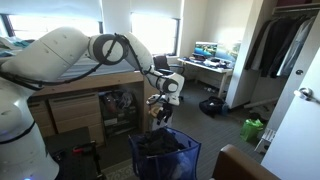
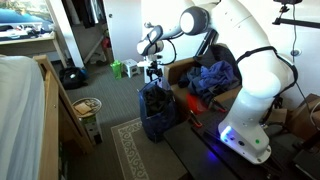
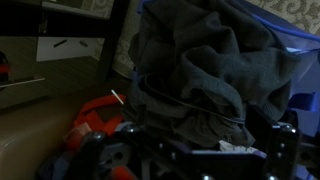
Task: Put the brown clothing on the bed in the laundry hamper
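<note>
**While the gripper hangs open, the brown clothing lies straight below it in the hamper**

Although the wrist view is dark, the gripper shows its two fingers spread wide at the lower edge of that view, with nothing clamped between them, so I read it as released. In both exterior views the gripper points down. Directly beneath it sits the blue laundry hamper.

The brown clothing is heaped inside that hamper. It lies below the fingertips and bunches up toward the blue rim on the far side. It has no clear long axis, being a crumpled mound of folds. From the outside it shows as a dark mass at the hamper's mouth. Judged from this, the drop looks done, and the coming move is probably a straight lift away.

Whether the fingertips touch the cloth or hang just clear cannot be told. An orange-red object beside the hamper is too blurred to name. The hamper's bottom is hidden.
</note>
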